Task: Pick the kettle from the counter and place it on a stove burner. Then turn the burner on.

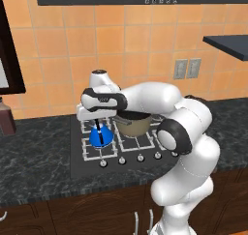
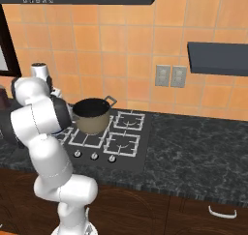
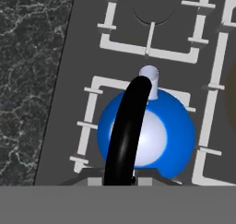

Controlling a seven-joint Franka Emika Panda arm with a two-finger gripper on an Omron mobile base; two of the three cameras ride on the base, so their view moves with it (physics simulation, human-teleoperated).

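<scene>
On the dark tabletop [image 1: 38,156] the kettle [image 1: 100,137] sits over the front left burner [image 3: 106,126], beside the brown pot [image 1: 132,124]. The gripper [image 1: 98,127] hangs right above its handle [image 3: 129,126], probably to hold it centred; whether the fingers grip it I cannot tell.

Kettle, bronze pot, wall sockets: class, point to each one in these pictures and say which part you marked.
kettle [image 3: 175,126], hand view, right side of its blue dome.
bronze pot [image 2: 90,124], right base view, its outer wall.
wall sockets [image 1: 187,68], left base view, the pair's middle.
</scene>
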